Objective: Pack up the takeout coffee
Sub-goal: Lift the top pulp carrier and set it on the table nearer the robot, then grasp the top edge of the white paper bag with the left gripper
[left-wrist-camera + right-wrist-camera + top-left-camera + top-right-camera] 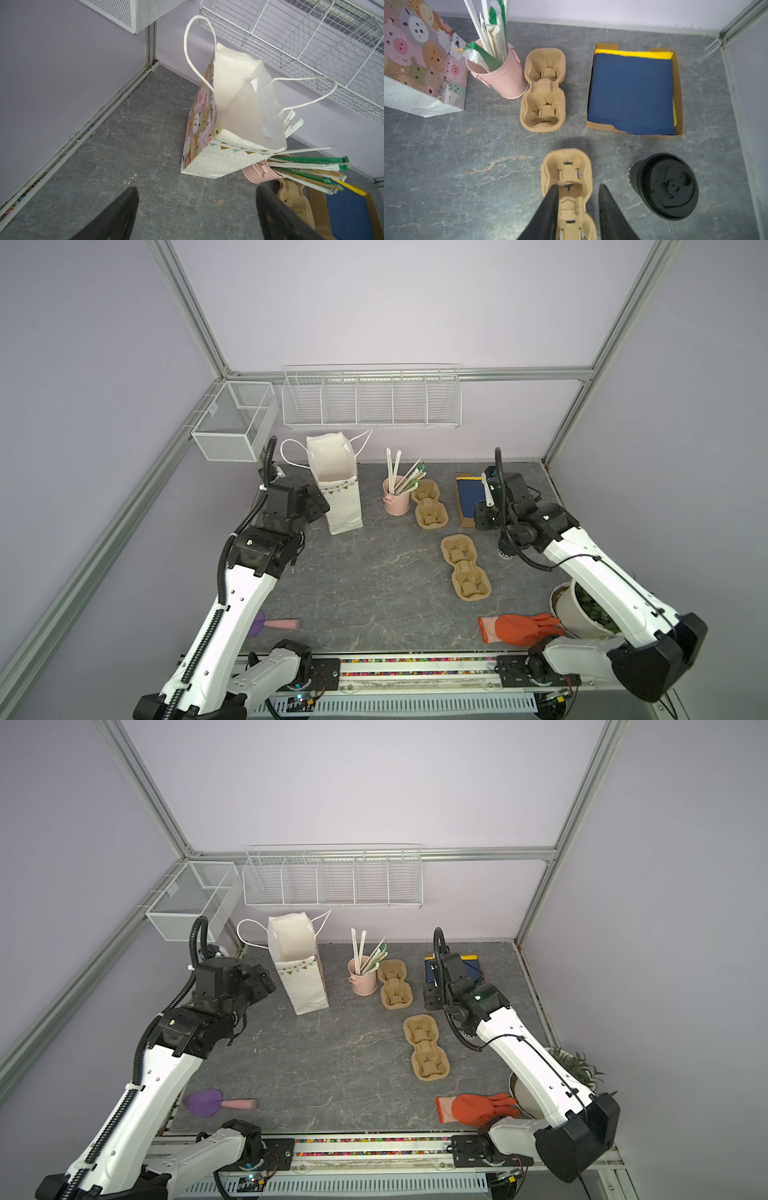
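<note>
One word can be partly read: "APKINS" in pale capitals on the brown side wall of the cardboard box (321, 227) (its first letter is cut off, and it shows only in the left wrist view). White lettering curves round the black takeout coffee cup (636, 176), too blurred to read. Print on the straw wrappers (301, 166) and the letters on the gift bag (218, 164) bunting are too small.

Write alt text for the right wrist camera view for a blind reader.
The right gripper, jaws apart and empty, hovers over a brown pulp carrier on a table, with the black lidded coffee cup standing beside it. Farther off are a second carrier, a pink cup of straws and a box of blue napkins.
</note>
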